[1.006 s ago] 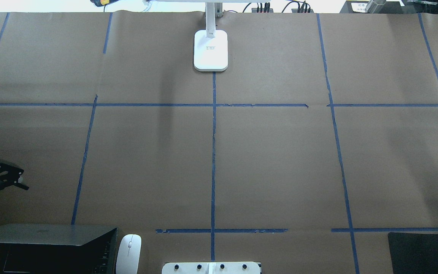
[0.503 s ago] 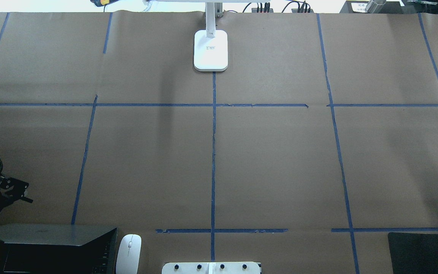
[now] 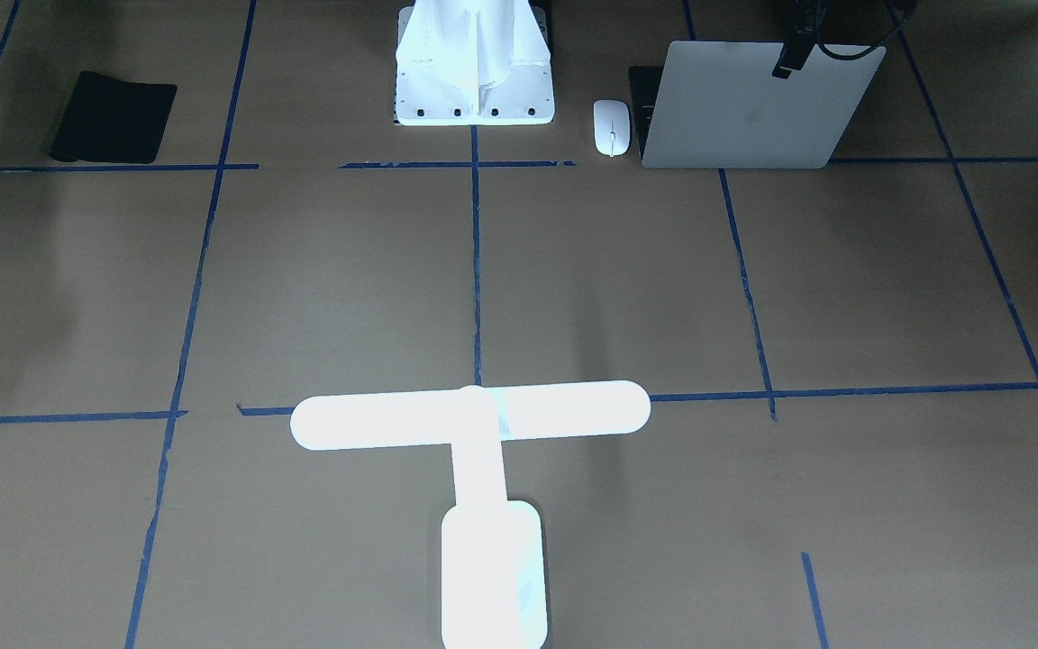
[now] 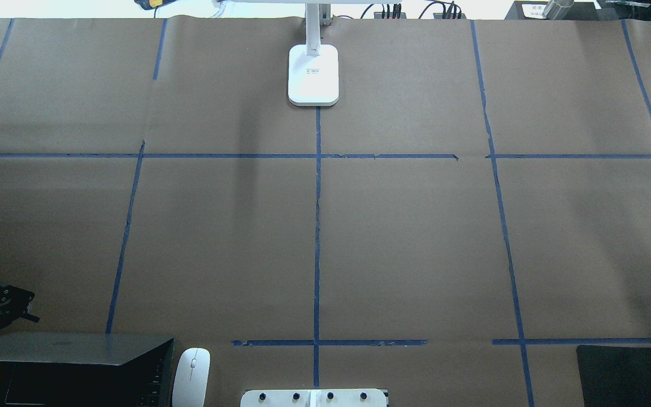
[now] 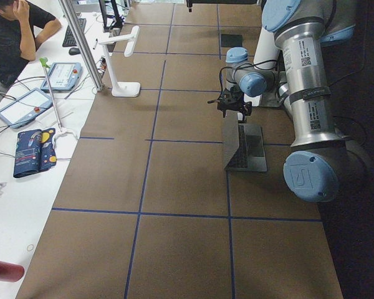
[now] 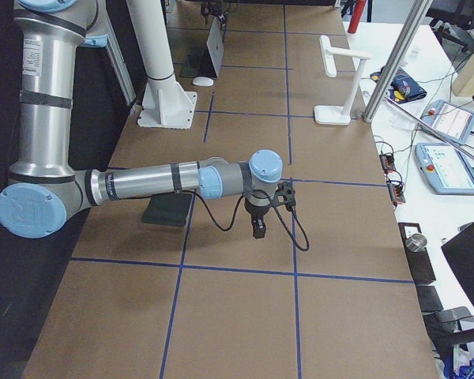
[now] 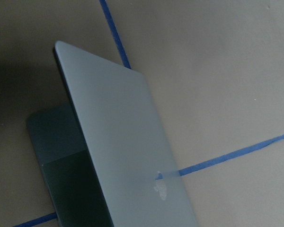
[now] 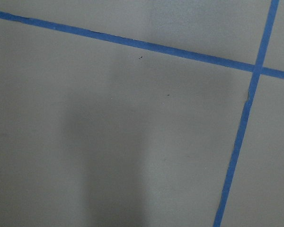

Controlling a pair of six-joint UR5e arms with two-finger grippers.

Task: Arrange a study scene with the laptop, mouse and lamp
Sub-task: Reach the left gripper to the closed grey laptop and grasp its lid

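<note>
**Study scene barely begun**

My left hand (image 3: 787,63) hangs at the top edge of the laptop's (image 4: 77,346) raised lid, lower left of the overhead view. It is spread, not pinching. The mouse (image 4: 191,373) lies just beside the laptop, and the lamp (image 4: 313,73) stands at top centre. My right hand (image 6: 258,227) hovers over bare counter (image 4: 416,254), its fingers open. I judge all arranging remains.
</note>
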